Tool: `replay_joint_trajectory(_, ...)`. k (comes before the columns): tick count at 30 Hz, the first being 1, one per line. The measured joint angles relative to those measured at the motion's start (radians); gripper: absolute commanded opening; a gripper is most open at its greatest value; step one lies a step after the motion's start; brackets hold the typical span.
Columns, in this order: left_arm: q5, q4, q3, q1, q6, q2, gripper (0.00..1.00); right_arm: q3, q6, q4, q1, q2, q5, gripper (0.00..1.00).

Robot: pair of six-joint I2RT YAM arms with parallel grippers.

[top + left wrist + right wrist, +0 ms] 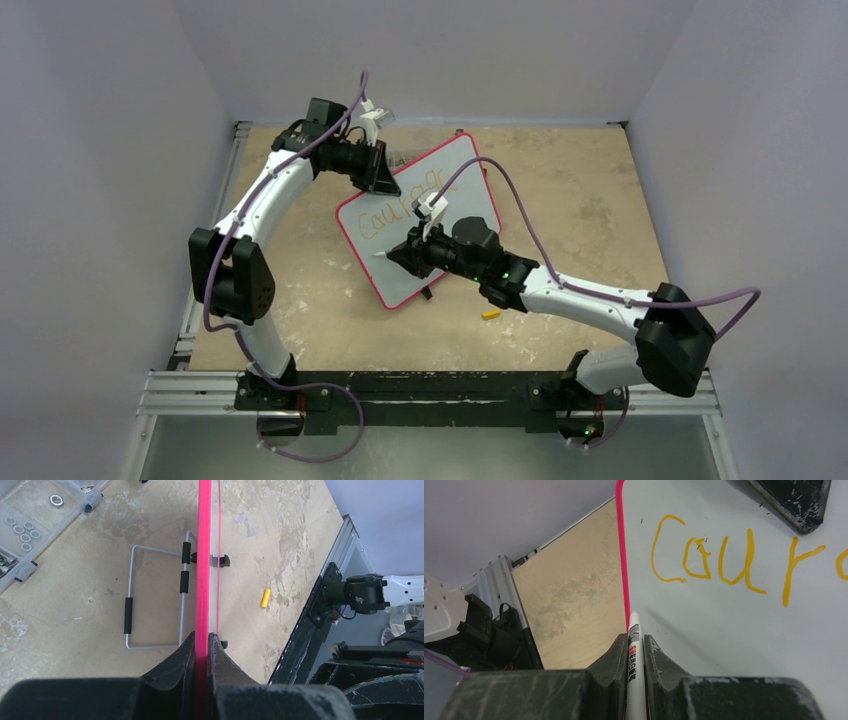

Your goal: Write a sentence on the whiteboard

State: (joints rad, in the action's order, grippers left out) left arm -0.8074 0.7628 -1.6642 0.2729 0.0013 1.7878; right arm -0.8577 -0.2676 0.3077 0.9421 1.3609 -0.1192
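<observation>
The whiteboard, pale with a red-pink rim, stands tilted on the table. My left gripper is shut on its far top edge; in the left wrist view the red rim runs edge-on between the jaws. Orange-yellow lettering reads "courage" in one line; the right wrist view shows "cour". My right gripper is shut on a white marker, its tip near the board's left rim, below the lettering. I cannot tell if the tip touches the board.
A yellow marker cap lies on the table, also in the left wrist view. A wire stand sits behind the board. A clear parts box with washers is at the back, behind the board. Walls enclose the table.
</observation>
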Motion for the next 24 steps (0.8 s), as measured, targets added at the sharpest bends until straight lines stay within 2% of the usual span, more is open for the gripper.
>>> replay_joint_trajectory(24, -0.002, -0.001, 0.003, -0.003, -0.001, 0.0, 0.0, 0.0, -0.045, 0.066, 0.024, 0.1, 0.129, 0.0)
